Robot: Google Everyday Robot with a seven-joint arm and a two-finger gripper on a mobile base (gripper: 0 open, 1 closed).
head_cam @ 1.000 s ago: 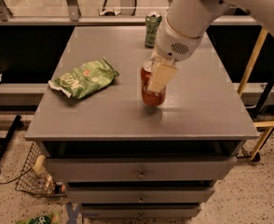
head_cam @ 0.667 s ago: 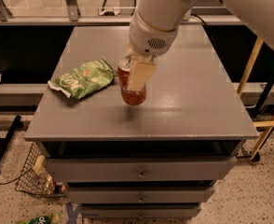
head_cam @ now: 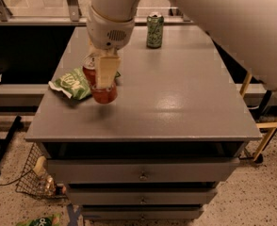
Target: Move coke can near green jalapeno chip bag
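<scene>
My gripper (head_cam: pixel 102 79) hangs from the white arm over the left part of the grey table (head_cam: pixel 176 102) and is shut on the red coke can (head_cam: pixel 103 93). The can is held a little above the tabletop, with a shadow under it. One pale finger (head_cam: pixel 106 72) covers most of the can's front. The green jalapeno chip bag (head_cam: pixel 72 84) lies flat at the table's left edge, right beside and partly behind the can.
A green patterned can (head_cam: pixel 154 30) stands upright at the back of the table. Drawers (head_cam: pixel 141 173) sit under the tabletop. A wire basket (head_cam: pixel 35 180) is on the floor at the left. A yellow frame (head_cam: pixel 265 121) stands at the right.
My gripper has carried the coke can leftward from the table's middle until it is right beside the chip bag. The bag and the green can have not moved.
</scene>
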